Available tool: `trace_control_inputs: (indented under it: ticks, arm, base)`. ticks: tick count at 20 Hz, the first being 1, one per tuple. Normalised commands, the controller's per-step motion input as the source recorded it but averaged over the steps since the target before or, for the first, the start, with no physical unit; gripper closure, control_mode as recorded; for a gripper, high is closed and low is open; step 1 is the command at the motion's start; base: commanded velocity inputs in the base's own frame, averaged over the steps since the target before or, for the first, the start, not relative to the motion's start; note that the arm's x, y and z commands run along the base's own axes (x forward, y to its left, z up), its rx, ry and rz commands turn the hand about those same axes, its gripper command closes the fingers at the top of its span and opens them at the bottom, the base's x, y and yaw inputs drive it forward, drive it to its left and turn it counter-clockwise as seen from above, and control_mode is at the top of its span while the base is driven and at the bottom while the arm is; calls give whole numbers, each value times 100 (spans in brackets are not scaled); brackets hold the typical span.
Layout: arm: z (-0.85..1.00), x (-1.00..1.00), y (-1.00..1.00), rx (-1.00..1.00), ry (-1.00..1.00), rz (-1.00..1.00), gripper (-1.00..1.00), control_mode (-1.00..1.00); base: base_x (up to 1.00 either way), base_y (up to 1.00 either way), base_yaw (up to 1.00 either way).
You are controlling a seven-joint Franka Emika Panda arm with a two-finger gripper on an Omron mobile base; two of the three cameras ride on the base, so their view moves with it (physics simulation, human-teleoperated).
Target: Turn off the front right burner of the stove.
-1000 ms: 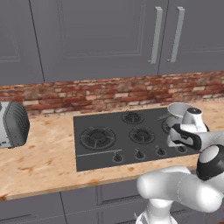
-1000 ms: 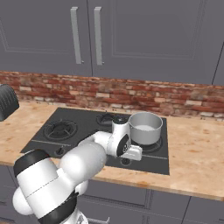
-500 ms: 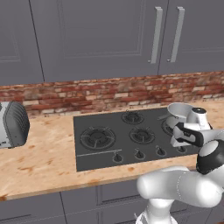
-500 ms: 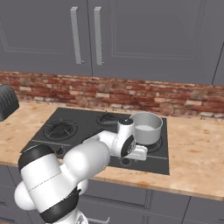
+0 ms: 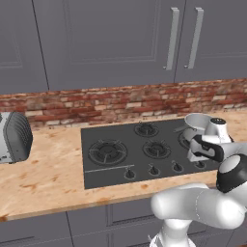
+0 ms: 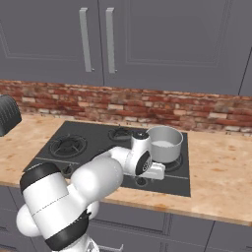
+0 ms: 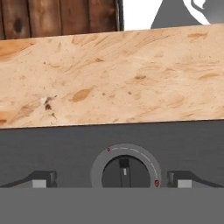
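A knob [image 7: 124,171] lies between my fingertips [image 7: 42,179], on the stove [image 5: 120,166] before the pot [image 6: 164,143].

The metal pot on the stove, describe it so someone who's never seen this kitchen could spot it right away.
Find the black stove set into the wooden counter below the brick wall. The pot stands on its right side, just behind the robot's wrist. It is the only shiny grey, round, open-topped vessel there; everything around it is flat black burners and small knobs.
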Motion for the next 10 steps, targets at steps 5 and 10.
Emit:
trace_control_inputs:
  ticks: [5, 10]
  arm:
    - [-3, 0, 13, -3, 0, 0, -100, -100]
    - [-8, 0, 10, -3, 0, 0, -100, -100]
  base:
    - [0, 0, 0]
    - [0, 0, 0]
